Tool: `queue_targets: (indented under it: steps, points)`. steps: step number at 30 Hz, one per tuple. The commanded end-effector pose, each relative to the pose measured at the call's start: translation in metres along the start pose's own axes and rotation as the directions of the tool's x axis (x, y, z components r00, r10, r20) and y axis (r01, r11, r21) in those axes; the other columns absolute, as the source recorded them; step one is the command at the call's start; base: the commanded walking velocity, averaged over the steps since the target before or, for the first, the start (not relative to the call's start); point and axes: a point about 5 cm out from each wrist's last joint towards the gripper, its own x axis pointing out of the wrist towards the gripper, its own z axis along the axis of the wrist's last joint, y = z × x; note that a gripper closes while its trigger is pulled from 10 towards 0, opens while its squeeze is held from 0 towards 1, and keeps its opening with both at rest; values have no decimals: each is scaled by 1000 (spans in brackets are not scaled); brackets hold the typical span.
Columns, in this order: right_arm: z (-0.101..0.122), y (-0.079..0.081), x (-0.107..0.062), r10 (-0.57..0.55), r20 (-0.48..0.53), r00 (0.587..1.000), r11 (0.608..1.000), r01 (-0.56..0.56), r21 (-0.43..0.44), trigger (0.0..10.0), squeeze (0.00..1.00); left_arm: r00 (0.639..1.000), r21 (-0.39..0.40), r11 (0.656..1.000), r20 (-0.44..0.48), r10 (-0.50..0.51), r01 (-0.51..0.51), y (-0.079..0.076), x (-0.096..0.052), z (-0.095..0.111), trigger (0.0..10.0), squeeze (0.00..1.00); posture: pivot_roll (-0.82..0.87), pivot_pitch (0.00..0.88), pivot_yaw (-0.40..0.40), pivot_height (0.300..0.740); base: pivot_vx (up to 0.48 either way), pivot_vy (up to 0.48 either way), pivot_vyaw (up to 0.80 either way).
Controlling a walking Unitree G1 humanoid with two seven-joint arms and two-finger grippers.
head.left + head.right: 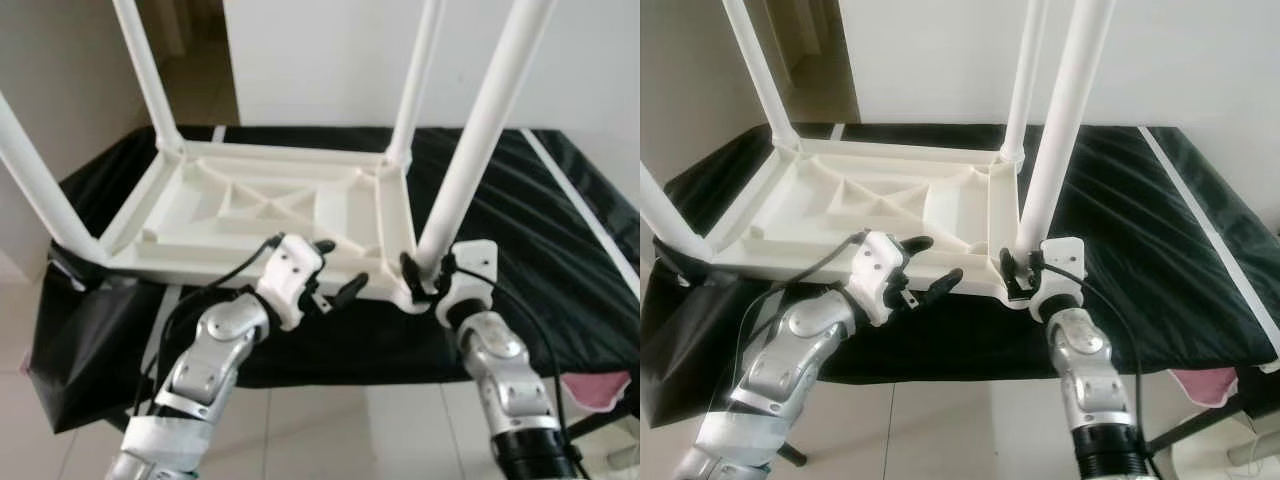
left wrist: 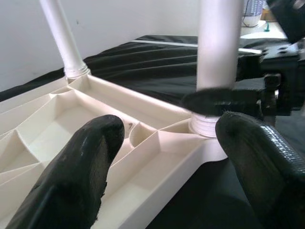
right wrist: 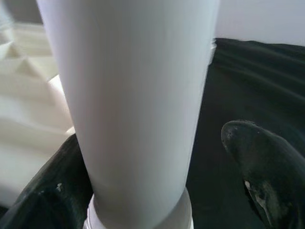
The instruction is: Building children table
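Observation:
A white plastic children's table (image 1: 260,200) lies upside down on a black-covered surface (image 1: 560,250), its legs pointing up. My right gripper (image 1: 428,275) sits at the base of the near right leg (image 1: 480,150), one finger on each side. In the right wrist view that leg (image 3: 138,105) stands between the fingers (image 3: 267,171), with a gap on one side, so the gripper is open. My left gripper (image 1: 340,267) is open at the table's near rim, left of that leg, and holds nothing. In the left wrist view its fingers (image 2: 71,171) frame the ribbed underside and the leg socket (image 2: 205,124).
The other legs rise at the far right (image 1: 415,80), far left (image 1: 150,70) and near left (image 1: 30,180). A white wall stands behind, with a doorway at the back left. Black cloth hangs down at the left (image 1: 80,340). Something pink (image 1: 600,385) lies low at the right over tiled floor.

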Motion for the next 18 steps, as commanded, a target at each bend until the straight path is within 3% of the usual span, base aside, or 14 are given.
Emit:
queue_targets:
  steps: [1,3,5,9,10,11,12,15,16,18]
  points:
    - [1,-2,4,89,9,996,996,-89,-4,10000,0,998,8,998,-21,-65,66,-5,1,-3,10000,0,-9,5,7,740,0,0,0]
    - [1,-2,4,89,9,996,996,-89,-4,10000,0,998,8,998,-21,-65,66,-5,1,-3,10000,0,-9,5,7,740,0,0,0]
    - [4,-1,10,191,4,982,981,-191,-24,10000,0,997,9,997,-22,-75,75,-7,2,-3,10000,0,-6,4,5,740,0,0,0]
    - [6,1,13,264,1,965,964,-264,-42,10000,0,997,10,997,-21,-78,79,-8,3,-2,10000,0,1,0,0,740,0,0,0]
    - [6,1,14,282,-6,960,958,-282,-53,8353,0,997,11,997,-20,-79,80,-8,3,-2,10000,0,2,0,-1,740,0,0,0]
    - [6,1,14,282,-6,960,958,-282,-53,8353,0,997,11,997,-20,-79,80,-8,3,-2,10000,0,2,0,-1,740,0,0,0]
    - [5,1,15,291,-14,957,955,-292,-62,3843,0,996,17,997,-19,-82,82,-9,4,-1,10000,0,4,0,-3,740,0,0,0]
    - [4,0,15,299,-19,954,952,-300,-66,3843,0,996,21,996,-18,-83,83,-9,4,-1,10000,0,4,0,-3,740,0,0,0]
    - [2,0,14,313,-28,949,947,-314,-69,0,0,996,22,996,-17,-82,82,-9,5,-1,10000,0,10,0,-8,740,0,0,0]
    - [-1,-2,12,325,-39,945,943,-327,-66,0,0,997,24,996,-17,-81,81,-10,5,-1,10000,0,10,0,-11,740,0,0,0]
